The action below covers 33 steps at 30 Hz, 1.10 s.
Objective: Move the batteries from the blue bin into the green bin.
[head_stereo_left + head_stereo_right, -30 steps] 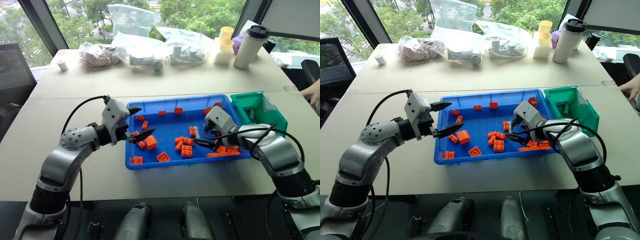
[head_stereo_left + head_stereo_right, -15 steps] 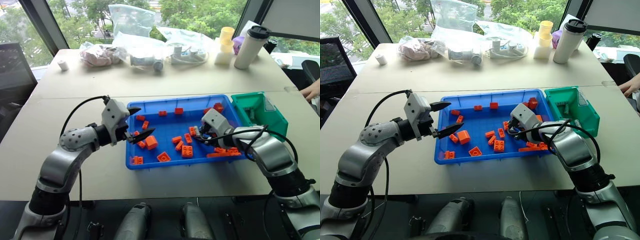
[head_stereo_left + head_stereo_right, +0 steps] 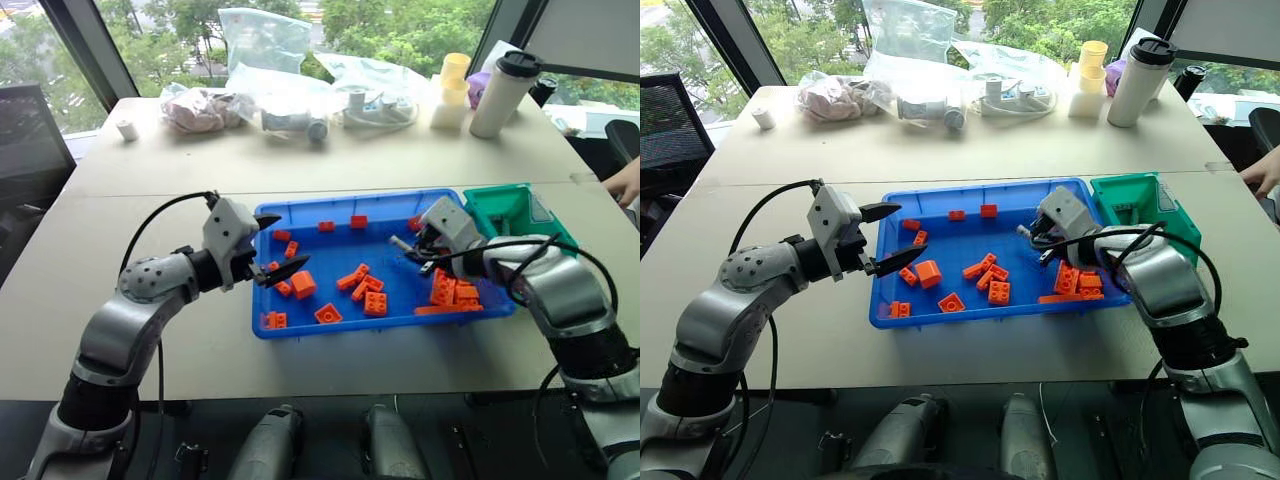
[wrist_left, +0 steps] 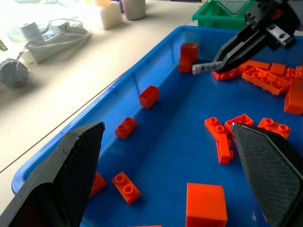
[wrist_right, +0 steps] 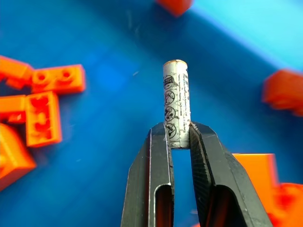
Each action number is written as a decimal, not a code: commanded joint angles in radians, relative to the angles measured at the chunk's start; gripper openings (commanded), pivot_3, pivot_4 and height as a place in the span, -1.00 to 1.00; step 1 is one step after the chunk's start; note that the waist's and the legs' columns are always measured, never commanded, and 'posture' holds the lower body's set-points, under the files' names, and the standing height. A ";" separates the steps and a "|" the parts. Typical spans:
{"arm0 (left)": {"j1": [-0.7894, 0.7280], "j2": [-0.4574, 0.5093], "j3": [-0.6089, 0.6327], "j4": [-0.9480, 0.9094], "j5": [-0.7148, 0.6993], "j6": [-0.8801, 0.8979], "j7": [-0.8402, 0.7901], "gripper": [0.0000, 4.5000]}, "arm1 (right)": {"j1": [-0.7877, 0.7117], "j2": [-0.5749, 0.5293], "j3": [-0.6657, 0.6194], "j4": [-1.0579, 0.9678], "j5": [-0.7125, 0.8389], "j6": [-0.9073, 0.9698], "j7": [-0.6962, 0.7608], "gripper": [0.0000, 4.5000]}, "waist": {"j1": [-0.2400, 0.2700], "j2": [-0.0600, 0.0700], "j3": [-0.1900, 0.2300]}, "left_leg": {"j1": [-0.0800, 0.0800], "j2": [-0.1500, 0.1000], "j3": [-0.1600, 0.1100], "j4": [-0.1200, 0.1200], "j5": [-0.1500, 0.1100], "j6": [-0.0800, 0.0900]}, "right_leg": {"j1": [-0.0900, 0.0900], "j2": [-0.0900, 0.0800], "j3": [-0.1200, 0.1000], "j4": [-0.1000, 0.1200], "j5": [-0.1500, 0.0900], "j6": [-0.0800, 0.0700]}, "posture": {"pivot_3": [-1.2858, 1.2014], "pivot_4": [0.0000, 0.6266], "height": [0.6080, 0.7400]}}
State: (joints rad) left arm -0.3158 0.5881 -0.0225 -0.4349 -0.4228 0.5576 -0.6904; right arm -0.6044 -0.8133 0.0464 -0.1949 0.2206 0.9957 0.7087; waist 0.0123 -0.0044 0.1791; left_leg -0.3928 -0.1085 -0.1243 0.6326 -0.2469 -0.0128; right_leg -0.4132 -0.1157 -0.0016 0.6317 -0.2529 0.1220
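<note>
The blue bin (image 3: 352,326) lies in the middle of the table, strewn with orange bricks (image 3: 374,303). My right gripper (image 3: 409,251) hovers above its right part, shut on one end of a small silver battery (image 5: 176,101) that sticks out past the fingertips, clear of the bin floor. The left wrist view also catches this battery (image 4: 204,68) in the black fingers (image 4: 233,48). Just right of the blue bin stands the green bin (image 3: 507,191). My left gripper (image 3: 284,241) is open and empty, held level over the blue bin's left rim.
Plastic bags (image 3: 262,40), a white tumbler (image 3: 497,92), yellow cups (image 3: 449,88) and a small white roll (image 3: 124,130) line the far side of the table. A person's hand (image 3: 627,182) shows at the right edge, beyond the green bin.
My right gripper closed on the battery among the bricks, then lifted it up and toward the green bin. A few bricks nearby shifted. The left arm stayed still.
</note>
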 commanded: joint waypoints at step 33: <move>-0.051 0.011 0.030 0.019 -0.026 -0.020 -0.067 1.00 | 0.119 -0.270 -0.142 0.026 0.009 -0.308 0.231 0.98 | -0.002 0.000 0.000 | 0.000 0.001 0.002 0.000 -0.002 0.004 | 0.000 0.000 0.001 -0.001 0.000 0.000 | 0.03 -0.52 1.00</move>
State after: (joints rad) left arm -0.3635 0.5873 -0.0214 -0.3767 -0.4279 0.5389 -0.7567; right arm -0.4890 -1.0695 -0.0726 -0.1041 0.1960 0.7054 0.9054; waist 0.0101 -0.0044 0.1791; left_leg -0.3925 -0.1074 -0.1220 0.6325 -0.2492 -0.0088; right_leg -0.4131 -0.1157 -0.0010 0.6310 -0.2529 0.1222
